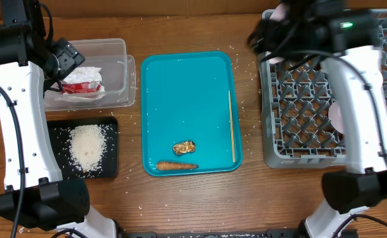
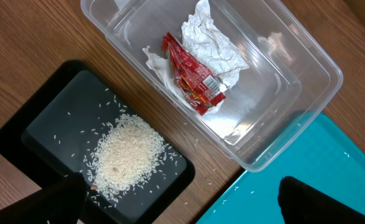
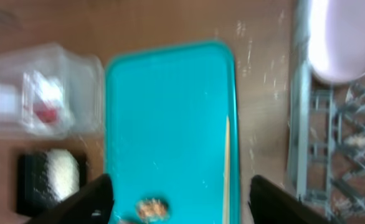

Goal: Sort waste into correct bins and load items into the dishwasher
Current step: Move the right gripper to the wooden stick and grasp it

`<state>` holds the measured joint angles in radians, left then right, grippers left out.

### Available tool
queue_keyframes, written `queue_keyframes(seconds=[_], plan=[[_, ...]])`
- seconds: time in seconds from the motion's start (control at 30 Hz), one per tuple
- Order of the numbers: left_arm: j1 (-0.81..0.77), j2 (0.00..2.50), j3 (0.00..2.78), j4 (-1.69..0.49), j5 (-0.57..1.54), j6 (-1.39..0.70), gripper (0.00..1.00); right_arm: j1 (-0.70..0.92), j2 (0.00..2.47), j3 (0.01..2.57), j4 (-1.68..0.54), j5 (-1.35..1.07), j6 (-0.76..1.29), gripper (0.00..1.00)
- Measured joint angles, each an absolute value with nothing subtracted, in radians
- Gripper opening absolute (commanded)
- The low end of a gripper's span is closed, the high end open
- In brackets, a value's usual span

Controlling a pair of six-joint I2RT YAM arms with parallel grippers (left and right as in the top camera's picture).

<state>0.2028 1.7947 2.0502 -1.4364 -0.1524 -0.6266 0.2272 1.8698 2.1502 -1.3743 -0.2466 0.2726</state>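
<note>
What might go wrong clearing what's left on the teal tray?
1. The thin wooden stick lies flat close to the teal tray's rim, so a grasp may slip off it.
2. The brown lump and orange carrot lie close together; picking one could nudge the other.

Bright, even light from above leaves soft, short shadows. The overhead and left wrist views are sharp, with pale glare on the clear tub (image 2: pixel 316 84). The right wrist view is blurred throughout, smearing the teal tray (image 3: pixel 170 124).
</note>
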Motion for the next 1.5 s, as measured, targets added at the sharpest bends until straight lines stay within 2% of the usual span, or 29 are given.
queue_keyframes(seconds=[0.2,0.3,0.4,0.7,1.2,1.5], plan=[[0.203,1.795,2.05,-1.436,-0.152,-0.627,1.0,0.396,1.924,2.004,-1.386,-0.127,0.264,0.74],[0.203,1.795,2.05,-1.436,-0.153,-0.627,1.0,0.443,1.967,1.906,-1.326,-0.102,0.268,0.68],[0.203,1.795,2.05,-1.436,-0.152,-0.627,1.0,0.467,2.015,1.821,-1.283,-0.089,0.288,0.67],[0.203,1.795,2.05,-1.436,-0.152,-0.627,1.0,0.495,2.104,1.706,-1.201,-0.074,0.307,0.66],[0.203,1.795,2.05,-1.436,-0.152,-0.627,1.0,0.498,2.107,1.584,-1.056,-0.073,0.313,0.63],[0.203,1.795,2.05,-1.436,-0.152,-0.627,1.0,0.498,2.107,1.565,-1.046,-0.022,0.313,0.64]])
